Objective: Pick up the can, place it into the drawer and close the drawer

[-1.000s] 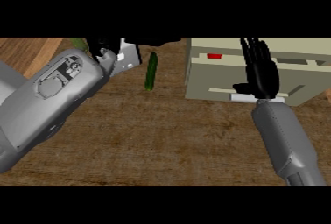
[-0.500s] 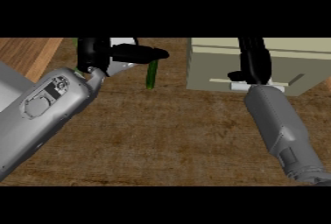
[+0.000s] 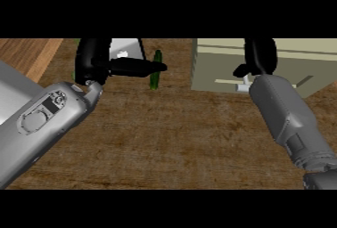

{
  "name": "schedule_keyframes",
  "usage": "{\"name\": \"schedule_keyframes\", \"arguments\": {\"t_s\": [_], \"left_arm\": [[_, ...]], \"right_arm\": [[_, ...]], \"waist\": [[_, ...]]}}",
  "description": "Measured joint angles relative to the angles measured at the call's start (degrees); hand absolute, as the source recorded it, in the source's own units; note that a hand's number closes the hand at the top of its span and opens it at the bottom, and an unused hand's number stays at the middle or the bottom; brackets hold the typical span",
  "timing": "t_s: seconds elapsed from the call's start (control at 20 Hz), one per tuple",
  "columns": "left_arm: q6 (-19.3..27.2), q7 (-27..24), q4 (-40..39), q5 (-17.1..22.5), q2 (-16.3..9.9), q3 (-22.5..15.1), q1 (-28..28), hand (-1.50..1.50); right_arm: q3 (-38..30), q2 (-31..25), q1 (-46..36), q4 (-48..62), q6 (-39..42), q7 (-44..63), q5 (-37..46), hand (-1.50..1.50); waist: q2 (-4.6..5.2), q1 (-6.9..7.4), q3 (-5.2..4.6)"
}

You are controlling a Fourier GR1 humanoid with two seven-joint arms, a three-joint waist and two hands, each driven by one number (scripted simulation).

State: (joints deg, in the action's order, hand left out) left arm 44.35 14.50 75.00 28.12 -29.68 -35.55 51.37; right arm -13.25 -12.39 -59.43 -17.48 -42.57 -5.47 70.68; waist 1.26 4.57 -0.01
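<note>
At the far left of the wooden counter (image 3: pixel 178 133), the left hand (image 3: pixel 99 64) is empty in front of a flat silvery device (image 3: pixel 126 48), its thumb stretching right across the device's near side so that only the device's upper part shows. Just right of the thumb tip a thin green object (image 3: pixel 156 71) lies flat. At the far right, the right hand (image 3: pixel 259 55) reaches over the beige drawer unit (image 3: pixel 217 67), but whether its fingers are spread or curled cannot be told.
</note>
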Motion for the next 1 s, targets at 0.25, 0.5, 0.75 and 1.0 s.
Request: {"name": "schedule_keyframes", "arguments": {"t_s": [0.25, 0.5, 0.75, 1.0], "left_arm": [[-0.6, -0.8, 1.9, -0.5, -0.4, 0.4, -2.3, -1.5], [-0.4, -1.3, 2.6, -1.0, -0.3, 0.6, -4.0, -1.5], [-0.6, -1.7, 3.4, -1.2, -0.9, 1.4, -5.3, -1.5], [-0.6, -2.0, 4.5, -1.5, -1.6, 1.9, -7.4, -1.5]], "right_arm": [[-1.1, -0.3, -1.8, 2.7, 0.9, -2.0, -0.8, -1.5], [-4.8, 0.3, -2.7, 2.4, 2.0, -8.2, -5.3, -1.5], [-9.8, 1.2, -3.3, 1.5, 4.7, -14.6, -11.5, -1.5], [-15.5, 3.0, -5.3, 0.8, 9.7, -19.2, -18.7, -1.5]], "waist": [[0.12, -0.11, 0.02], [0.34, -0.81, 0.23], [0.32, -1.21, 0.29], [0.24, -1.37, 0.41]]}}
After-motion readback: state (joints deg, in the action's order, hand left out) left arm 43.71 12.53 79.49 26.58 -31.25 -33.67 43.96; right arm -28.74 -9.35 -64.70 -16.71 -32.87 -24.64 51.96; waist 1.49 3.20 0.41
